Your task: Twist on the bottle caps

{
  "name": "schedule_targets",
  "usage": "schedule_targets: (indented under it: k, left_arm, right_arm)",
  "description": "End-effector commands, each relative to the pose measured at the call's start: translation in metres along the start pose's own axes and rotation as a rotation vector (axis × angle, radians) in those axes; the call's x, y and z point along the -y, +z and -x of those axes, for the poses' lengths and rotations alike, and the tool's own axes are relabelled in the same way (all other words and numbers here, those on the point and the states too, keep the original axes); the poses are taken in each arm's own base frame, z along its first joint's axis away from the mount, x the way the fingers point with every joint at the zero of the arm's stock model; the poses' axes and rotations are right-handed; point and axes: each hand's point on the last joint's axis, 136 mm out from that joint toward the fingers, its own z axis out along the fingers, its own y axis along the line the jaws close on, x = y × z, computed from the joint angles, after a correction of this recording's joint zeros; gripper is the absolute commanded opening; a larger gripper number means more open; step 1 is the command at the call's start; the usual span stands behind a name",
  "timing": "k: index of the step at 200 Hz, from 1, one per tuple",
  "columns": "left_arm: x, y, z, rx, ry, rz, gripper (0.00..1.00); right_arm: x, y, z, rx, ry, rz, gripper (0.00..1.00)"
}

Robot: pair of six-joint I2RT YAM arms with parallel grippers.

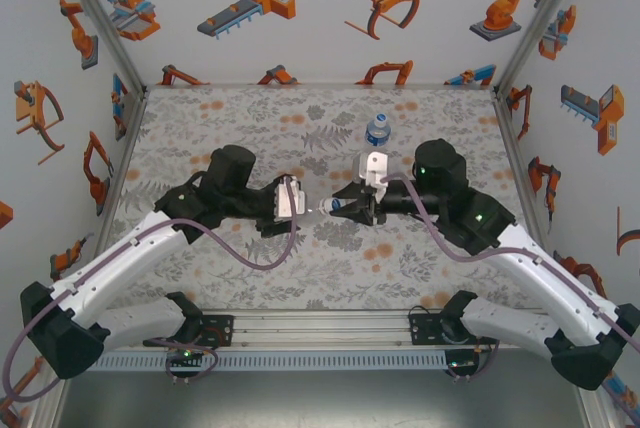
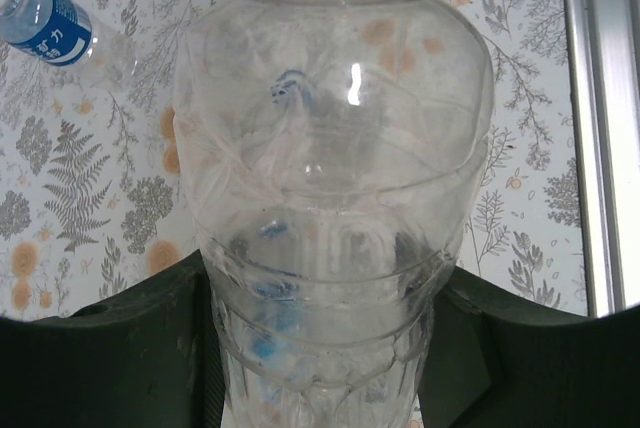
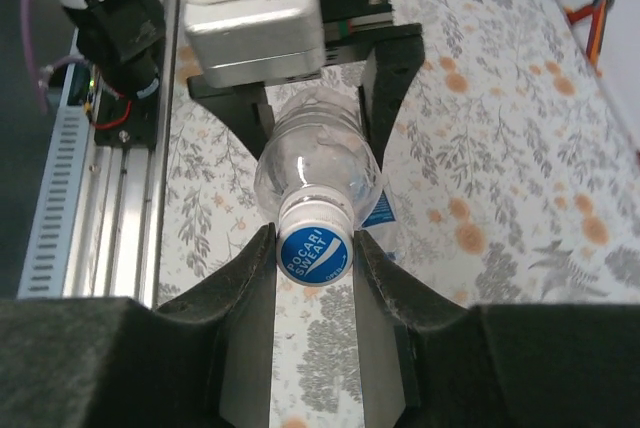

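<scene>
The cap, blue with white lettering on its face, sits on the neck of a clear bottle. The bottle is held tilted in the air over the middle of the surface, its mouth slanting up toward the right arm.

The right pincer is clamped on the cap, one finger pressed to each side of its rim. The left pincer is clamped on the bottle's ribbed body toward its base, and the clear wall bulges up between its dark fingers. The two pincers face each other along the bottle's length, with the bottle spanning the gap between them.

This looks like the screwing step for this bottle: the cap is on the mouth and gripped, but the pictures cannot show whether its thread has caught or how far down it is turned.

The next move probably calls for the right wrist to roll about the bottle's long axis while the left holds the body firm. It should push lightly inward so the cap does not cross-thread, and the thin wall should not be crushed.

A second bottle with a blue label rests farther back on the surface, apart from both arms. I cannot tell whether it is capped.
</scene>
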Motion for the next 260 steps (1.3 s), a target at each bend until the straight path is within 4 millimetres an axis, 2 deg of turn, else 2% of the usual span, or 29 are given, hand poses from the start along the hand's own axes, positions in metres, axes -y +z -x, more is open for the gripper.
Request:
schedule_targets:
  k: [1,17,47,76,101,119,131,148,161,172,211,260]
  left_arm:
    - [-0.011,0.004,0.016,0.074,0.009,0.033,0.0]
    - [-0.014,0.007,0.016,0.074,0.012,0.037,0.0]
    - [-0.019,0.011,0.013,0.064,0.015,0.053,0.0]
    - [-0.022,0.013,0.013,0.07,0.015,0.061,0.0]
    - [-0.025,0.016,0.014,0.077,0.01,0.064,0.0]
    - [-0.027,0.018,0.014,0.075,0.001,0.064,0.0]
    - [-0.027,0.019,0.015,0.076,0.0,0.063,0.0]
    - [-0.028,0.02,0.016,0.078,0.0,0.06,0.0]
    - [-0.028,0.02,0.015,0.076,0.0,0.055,0.0]
    - [-0.027,0.021,0.013,0.07,-0.003,0.051,0.0]
    - [-0.025,0.022,0.01,0.058,-0.014,0.041,0.0]
    - [-0.022,0.023,0.011,0.061,-0.017,0.025,0.0]
  right_arm:
    - [0.027,0.008,-0.019,0.004,0.33,-0.15,0.06]
    - [0.048,0.006,-0.032,0.036,0.55,-0.275,0.0]
    - [0.076,-0.008,-0.067,0.076,1.013,-0.524,0.0]
    - [0.077,-0.009,-0.095,0.122,1.472,-0.606,0.0]
    - [0.074,0.002,-0.099,0.151,1.651,-0.573,0.0]
    - [0.074,0.003,-0.098,0.126,1.657,-0.575,0.0]
    - [0.073,0.003,-0.097,0.116,1.647,-0.572,0.06]
    - [0.075,0.0,-0.09,0.126,1.596,-0.57,0.1]
    - [0.078,-0.005,-0.081,0.137,1.526,-0.573,0.18]
    - [0.08,-0.011,-0.077,0.136,1.463,-0.591,0.31]
    - [0.082,-0.027,-0.06,0.102,1.296,-0.627,0.49]
    - [0.088,-0.037,-0.033,0.082,1.083,-0.612,0.56]
